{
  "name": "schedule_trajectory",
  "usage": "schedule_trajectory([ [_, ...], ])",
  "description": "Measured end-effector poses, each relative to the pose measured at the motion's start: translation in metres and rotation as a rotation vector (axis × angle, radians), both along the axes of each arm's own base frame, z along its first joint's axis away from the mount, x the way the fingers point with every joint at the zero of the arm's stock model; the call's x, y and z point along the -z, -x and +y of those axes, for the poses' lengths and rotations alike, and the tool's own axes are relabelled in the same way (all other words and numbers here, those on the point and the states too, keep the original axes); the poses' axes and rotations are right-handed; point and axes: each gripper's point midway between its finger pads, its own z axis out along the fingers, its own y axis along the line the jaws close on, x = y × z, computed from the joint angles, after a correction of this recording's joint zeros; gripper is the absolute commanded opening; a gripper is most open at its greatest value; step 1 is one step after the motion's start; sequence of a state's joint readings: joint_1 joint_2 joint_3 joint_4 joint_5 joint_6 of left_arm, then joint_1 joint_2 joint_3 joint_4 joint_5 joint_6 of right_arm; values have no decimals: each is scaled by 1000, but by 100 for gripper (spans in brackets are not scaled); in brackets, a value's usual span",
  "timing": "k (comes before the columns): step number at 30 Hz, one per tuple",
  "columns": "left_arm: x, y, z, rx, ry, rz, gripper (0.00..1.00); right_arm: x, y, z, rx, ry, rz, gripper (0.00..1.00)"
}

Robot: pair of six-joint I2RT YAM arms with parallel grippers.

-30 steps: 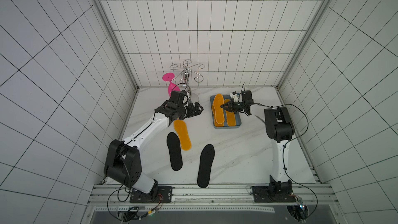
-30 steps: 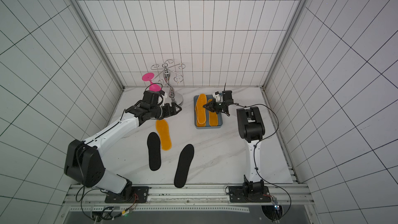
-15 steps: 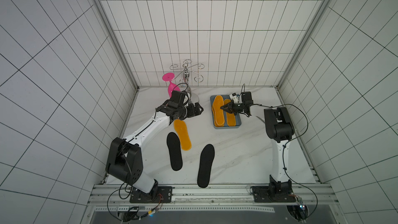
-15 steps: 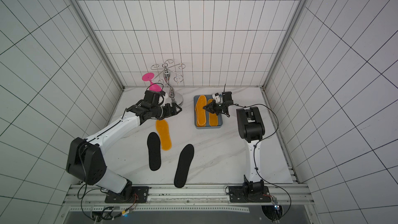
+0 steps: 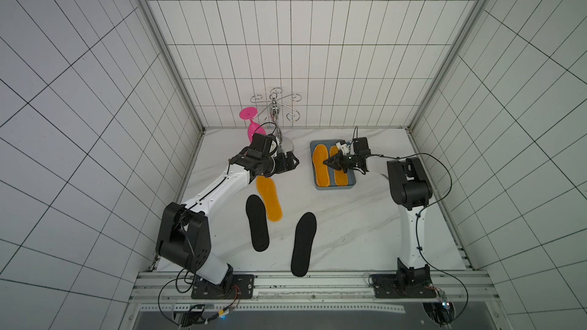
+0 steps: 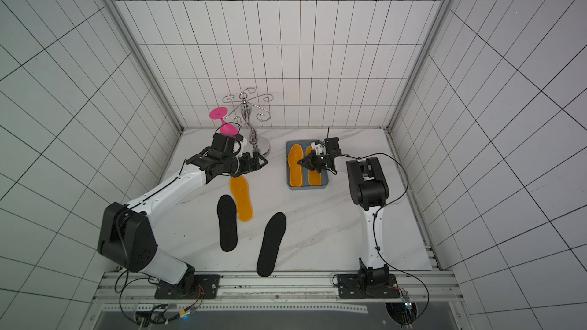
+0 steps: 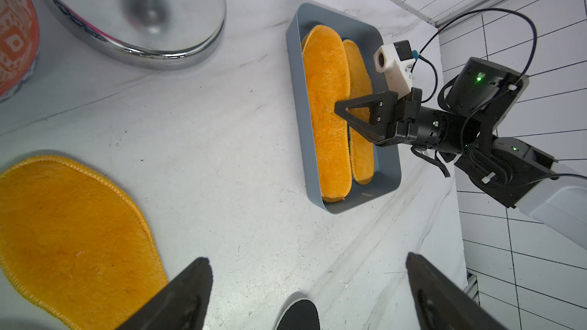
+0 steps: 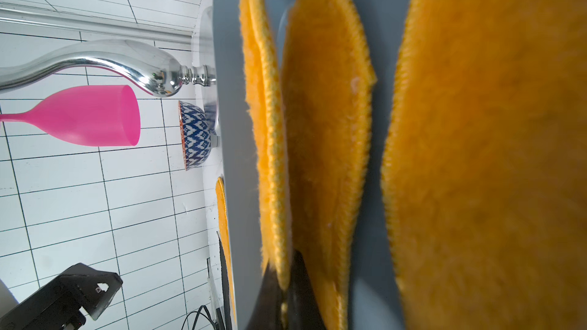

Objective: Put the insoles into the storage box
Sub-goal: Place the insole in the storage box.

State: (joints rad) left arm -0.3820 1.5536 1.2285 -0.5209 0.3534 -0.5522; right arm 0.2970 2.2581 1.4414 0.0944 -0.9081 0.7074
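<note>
Insoles (image 5: 269, 197): seemingly light, floppy, best pinched at the stitched rim; right gripper (image 7: 340, 110) clamps the edge of an orange insole (image 8: 275, 153) inside the storage box (image 7: 294, 68), left gripper (image 7: 307, 263) gapes empty over the table (image 5: 349, 217).

White tiled walls (image 5: 286, 42) close in on three sides of a pale marble tabletop (image 5: 349, 233). A chrome rack (image 5: 275, 106) stands at the back wall, and a metal rail (image 5: 317, 280) runs opposite it. The light is even and soft.
</note>
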Motion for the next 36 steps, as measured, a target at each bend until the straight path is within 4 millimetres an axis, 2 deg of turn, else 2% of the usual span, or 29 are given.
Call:
schedule_trajectory([
  [5,2,1,2,4,-9,5,96,11,4,-4,-1,41,17,14],
  [8,2,1,3,4,-12,7,97,10,3,-4,-8,49,10,20],
  [19,4,2,4,10,-19,7,97,-3,5,-7,-21,118,-34,52],
  [24,6,4,5,17,-32,15,97,-7,8,-15,-10,174,-37,57],
  [36,11,9,14,12,-66,37,97,-11,4,-22,-5,266,-44,58],
])
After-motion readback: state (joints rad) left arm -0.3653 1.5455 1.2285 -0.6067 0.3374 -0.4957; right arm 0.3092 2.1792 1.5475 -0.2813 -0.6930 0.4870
